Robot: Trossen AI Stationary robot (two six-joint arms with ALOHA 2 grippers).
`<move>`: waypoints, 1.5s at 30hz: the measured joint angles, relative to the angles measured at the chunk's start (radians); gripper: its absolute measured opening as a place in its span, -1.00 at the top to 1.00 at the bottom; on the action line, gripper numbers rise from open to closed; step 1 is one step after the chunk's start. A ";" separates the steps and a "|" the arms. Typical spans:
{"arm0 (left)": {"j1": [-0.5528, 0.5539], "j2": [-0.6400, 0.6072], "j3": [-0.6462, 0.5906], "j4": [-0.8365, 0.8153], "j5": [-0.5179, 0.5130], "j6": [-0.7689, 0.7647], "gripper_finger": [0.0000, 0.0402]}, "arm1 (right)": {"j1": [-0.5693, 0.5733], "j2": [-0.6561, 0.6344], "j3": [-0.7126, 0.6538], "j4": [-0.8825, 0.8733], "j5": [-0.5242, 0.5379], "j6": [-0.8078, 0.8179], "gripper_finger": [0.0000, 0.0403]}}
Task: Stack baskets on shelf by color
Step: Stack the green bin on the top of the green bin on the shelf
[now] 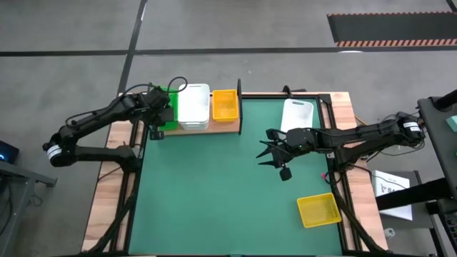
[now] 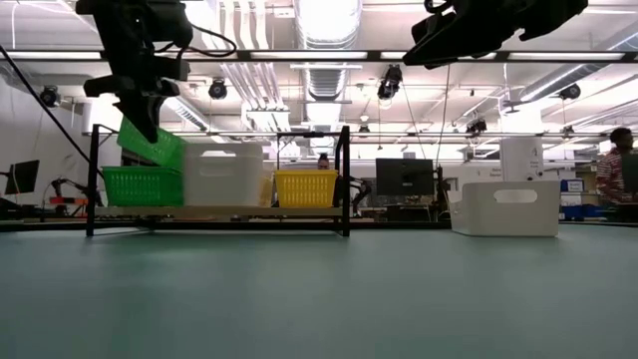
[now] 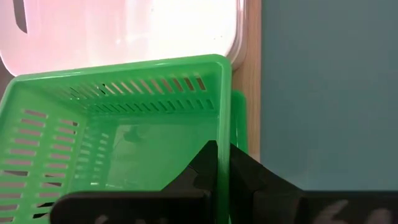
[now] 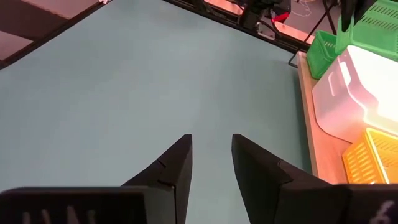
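green basket (image 3: 124, 124) tilted over shelf (image 1: 214, 128), left gripper (image 3: 219, 163) clamped on its wall, right gripper (image 4: 211, 155) jaws apart, no readable writing

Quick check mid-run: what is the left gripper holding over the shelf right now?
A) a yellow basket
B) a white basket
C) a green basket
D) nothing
C: the left gripper is clamped on the rim of a tilted green basket above another green basket on the shelf.

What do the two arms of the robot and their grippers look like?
Both arms are black, built of slim jointed segments. The left arm carries a looping black cable near its wrist, and each arm has a pale ring at its shoulder end. The left gripper and right gripper each have two dark, wedge-shaped fingers.
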 joint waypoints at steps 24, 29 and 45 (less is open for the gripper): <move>0.000 -0.003 0.000 -0.001 -0.024 -0.035 0.47 | 0.000 0.000 0.000 0.000 0.000 0.000 0.39; -0.001 -0.012 0.016 -0.016 -0.026 -0.035 0.44 | 0.000 0.000 0.000 0.001 0.000 0.000 0.39; -0.001 -0.022 0.051 -0.019 -0.027 -0.087 0.45 | 0.000 0.000 0.000 0.007 0.000 -0.011 0.40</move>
